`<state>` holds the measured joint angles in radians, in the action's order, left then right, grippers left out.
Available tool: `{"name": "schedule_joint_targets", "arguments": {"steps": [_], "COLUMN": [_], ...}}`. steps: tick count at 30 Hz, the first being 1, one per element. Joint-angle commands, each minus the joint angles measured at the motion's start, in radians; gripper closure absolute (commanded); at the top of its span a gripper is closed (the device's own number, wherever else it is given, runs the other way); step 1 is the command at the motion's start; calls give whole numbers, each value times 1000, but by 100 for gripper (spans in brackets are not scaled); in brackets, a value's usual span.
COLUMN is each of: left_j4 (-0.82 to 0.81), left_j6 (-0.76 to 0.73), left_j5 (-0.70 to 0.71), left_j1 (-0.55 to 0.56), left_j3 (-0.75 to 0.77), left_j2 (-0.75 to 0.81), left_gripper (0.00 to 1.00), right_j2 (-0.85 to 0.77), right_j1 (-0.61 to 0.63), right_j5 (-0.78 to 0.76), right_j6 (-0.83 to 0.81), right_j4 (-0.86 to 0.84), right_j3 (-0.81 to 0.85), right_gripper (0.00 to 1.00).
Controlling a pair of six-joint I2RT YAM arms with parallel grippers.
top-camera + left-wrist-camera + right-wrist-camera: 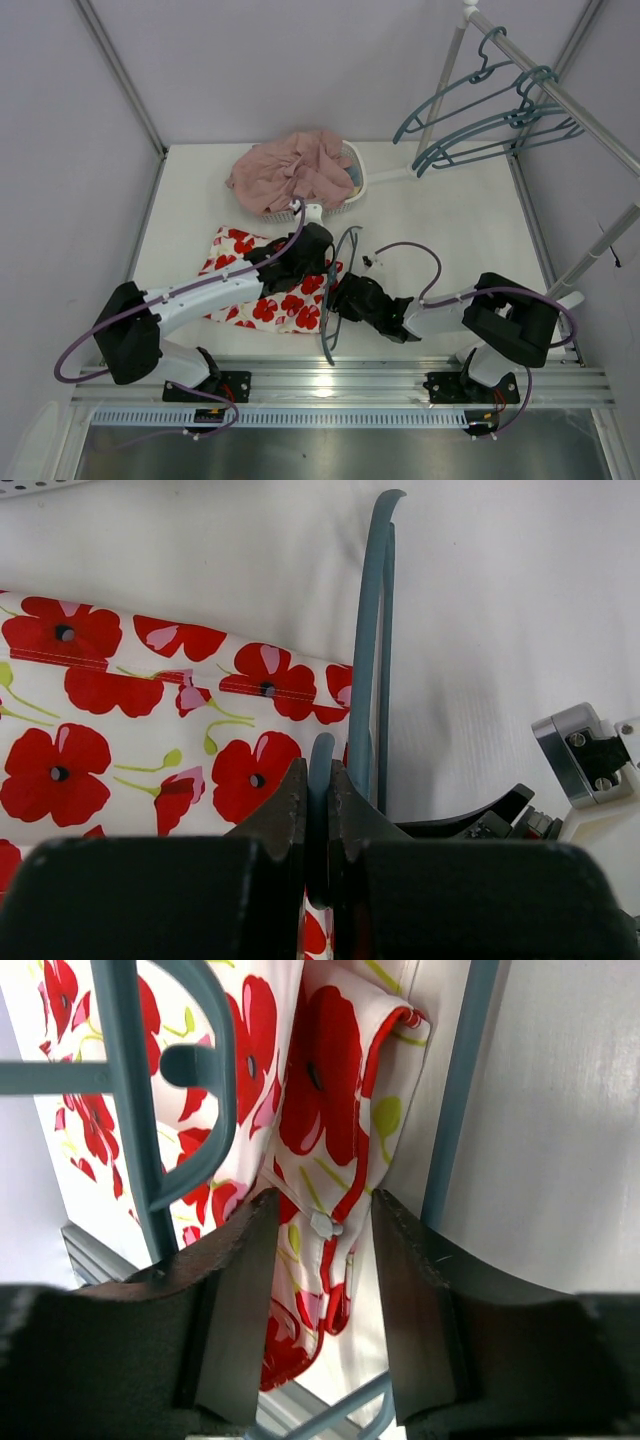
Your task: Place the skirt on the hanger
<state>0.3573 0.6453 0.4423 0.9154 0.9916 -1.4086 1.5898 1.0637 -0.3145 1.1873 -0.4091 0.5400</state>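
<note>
Left gripper (318,775) clamped on hanger (368,630); right gripper (325,1205) fingers spread, astride the skirt (330,1090) edge.
Top view: hanger's long axis runs 12 to 6 o'clock along the skirt's 3 o'clock edge; skirt lies on table (450,230).

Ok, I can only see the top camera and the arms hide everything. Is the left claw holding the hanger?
Observer: Yes. The left wrist view shows the left gripper shut on a thin bar of the hanger.
Operator: And does the right claw have the skirt?
Observer: Not gripped. In the right wrist view the right gripper is open, with a folded edge of the skirt in the gap between its jaws.
</note>
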Motion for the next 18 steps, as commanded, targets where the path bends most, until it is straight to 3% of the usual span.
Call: {"name": "schedule_joint_targets", "arguments": {"steps": [1, 8, 11, 18], "left_j4": [51, 46, 43, 54], "left_j6": [-39, -55, -58, -91], "left_j5": [21, 29, 33, 58], "left_j1": [-6, -9, -9, -27], "left_j3": [-21, -25, -30, -37], "left_j2": [17, 23, 16, 7], "left_gripper": [100, 100, 100, 100], "right_j2": [42, 82, 88, -14], "right_j1": [10, 22, 22, 28], "right_j5": [-58, -106, -113, -129], "right_j6": [14, 38, 35, -38], "right_j4": [-5, 6, -2, 26], "right_j3": [34, 31, 29, 43], "right_gripper": [54, 79, 99, 100]}}
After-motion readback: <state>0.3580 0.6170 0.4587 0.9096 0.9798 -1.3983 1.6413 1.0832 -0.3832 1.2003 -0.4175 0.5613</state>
